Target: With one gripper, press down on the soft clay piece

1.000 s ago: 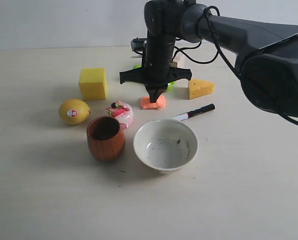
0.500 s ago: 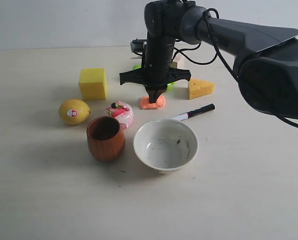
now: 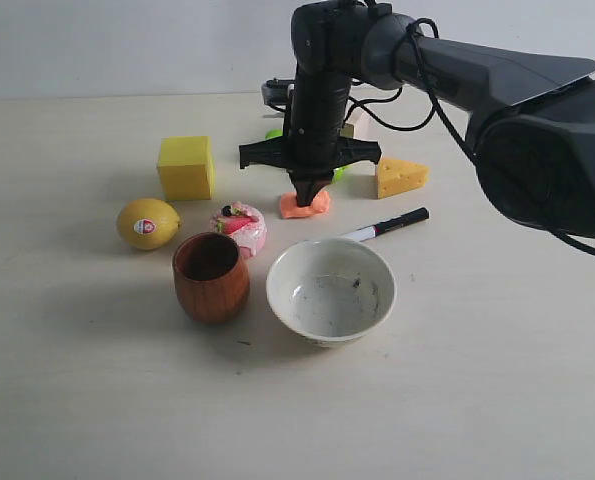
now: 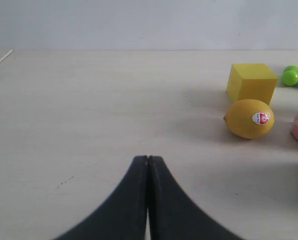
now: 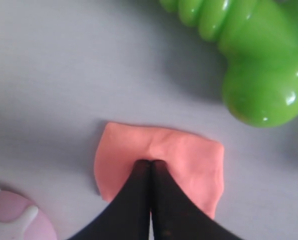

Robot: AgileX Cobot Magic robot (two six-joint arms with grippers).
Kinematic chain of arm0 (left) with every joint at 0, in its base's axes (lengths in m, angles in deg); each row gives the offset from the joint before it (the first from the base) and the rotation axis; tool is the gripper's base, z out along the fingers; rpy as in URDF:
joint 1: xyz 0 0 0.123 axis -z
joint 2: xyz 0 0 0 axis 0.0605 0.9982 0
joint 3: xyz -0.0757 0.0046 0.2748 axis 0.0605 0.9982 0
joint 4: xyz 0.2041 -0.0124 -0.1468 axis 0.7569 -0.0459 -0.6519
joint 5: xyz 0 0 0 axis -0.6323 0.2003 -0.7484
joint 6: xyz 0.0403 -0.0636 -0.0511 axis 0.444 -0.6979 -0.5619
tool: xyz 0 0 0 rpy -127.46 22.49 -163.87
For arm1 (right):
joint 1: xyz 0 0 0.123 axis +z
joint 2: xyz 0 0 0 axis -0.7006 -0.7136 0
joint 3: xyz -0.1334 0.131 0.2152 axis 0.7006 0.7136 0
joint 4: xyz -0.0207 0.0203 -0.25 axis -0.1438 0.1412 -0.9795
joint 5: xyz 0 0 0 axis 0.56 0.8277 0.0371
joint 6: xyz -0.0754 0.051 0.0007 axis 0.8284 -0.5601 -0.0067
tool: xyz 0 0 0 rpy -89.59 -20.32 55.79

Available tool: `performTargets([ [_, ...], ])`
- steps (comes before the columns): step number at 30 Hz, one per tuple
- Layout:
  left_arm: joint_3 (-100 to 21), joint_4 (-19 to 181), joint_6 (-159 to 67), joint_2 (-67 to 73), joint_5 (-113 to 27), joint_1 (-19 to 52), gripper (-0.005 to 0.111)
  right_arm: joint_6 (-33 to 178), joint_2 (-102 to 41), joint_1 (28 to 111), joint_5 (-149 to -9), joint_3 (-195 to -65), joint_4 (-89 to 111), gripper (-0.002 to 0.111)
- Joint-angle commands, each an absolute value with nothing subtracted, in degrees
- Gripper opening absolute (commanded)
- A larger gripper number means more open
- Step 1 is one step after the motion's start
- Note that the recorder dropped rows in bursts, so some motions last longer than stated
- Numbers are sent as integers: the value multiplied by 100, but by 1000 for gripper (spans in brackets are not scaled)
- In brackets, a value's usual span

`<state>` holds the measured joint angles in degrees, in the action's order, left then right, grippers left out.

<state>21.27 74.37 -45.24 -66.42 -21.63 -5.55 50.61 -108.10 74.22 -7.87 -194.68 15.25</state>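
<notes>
Pale bench, far centre: right jaws, pressed together, bear on the small salmon-orange soft clay lump, on the near side of a glossy green plastic toy. Off-centre pressure may skid it; sticky clay may cling to the tips.

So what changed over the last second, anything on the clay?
Nothing clearly moved. The right gripper stays shut with its tips pressed on the clay; nothing was grabbed or released. The clay, lemon, cup, bowl and marker sit where they were. The left gripper is shut above bare table.
</notes>
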Motion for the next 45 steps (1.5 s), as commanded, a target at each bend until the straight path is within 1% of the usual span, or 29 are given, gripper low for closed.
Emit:
performTargets([
  [1,2111,7452,-4520,-6679,-2216,-559,0,5113,-11269,7441,-899,-19312,1869,3],
  [8,2111,7452,-4520,-6679,-2216,-559,0,5103,-11197,7441,-899,-19312,1869,20],
  [11,2111,7452,-4520,-6679,-2216,-559,0,5103,-11093,7441,-899,-19312,1880,31],
  [13,2111,7452,-4520,-6679,-2216,-559,0,5103,-11034,7441,-899,-19312,1880,34],
  [21,2111,7452,-4520,-6679,-2216,-559,0,5103,-10785,7441,-899,-19312,1878,34],
  [30,2111,7452,-4520,-6679,-2216,-559,0,5126,-10671,7441,-899,-19312,1764,24],
  [45,2111,7452,-4520,-6679,-2216,-559,0,5126,-10437,7441,-899,-19324,1690,24],
])
